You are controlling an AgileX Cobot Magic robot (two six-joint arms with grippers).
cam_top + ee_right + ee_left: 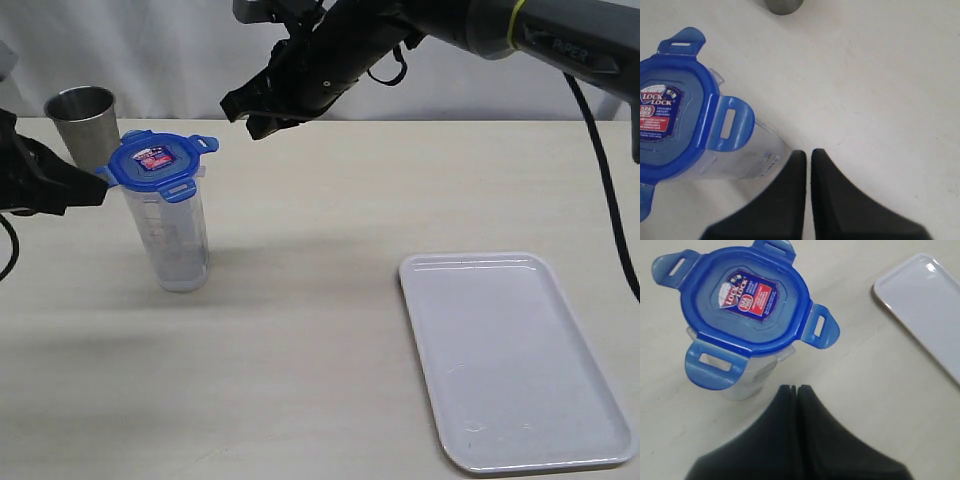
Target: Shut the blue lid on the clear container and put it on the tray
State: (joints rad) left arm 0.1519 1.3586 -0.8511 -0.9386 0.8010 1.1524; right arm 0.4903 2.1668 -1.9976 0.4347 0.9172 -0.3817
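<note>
While the blue lid (160, 162) sits on top of the clear container (178, 240), both of your grippers hold nothing. Your left gripper (796, 388) has its jaws pressed flat together. Just ahead of its tips the container stands upright on the pale table (300, 330), with the lid lying across its rim, sticker side up. In the exterior view those tips look level with the lid and right beside one of its tabs. You cannot tell from the pictures whether they touch it. All four snap tabs stick outward, not folded down against the container wall.

Your right gripper (807, 152) also has its jaws drawn together, with only a thin slit showing between them. It hangs above the table, higher than the lid, with the container off to one side of its tips and apart from them.

A grey steel cup (85, 118) stands near the left jaws, on the far side of the container from the tray. The white tray (510, 360) lies flat on the table, well apart from both pairs of jaws and from the container.
</note>
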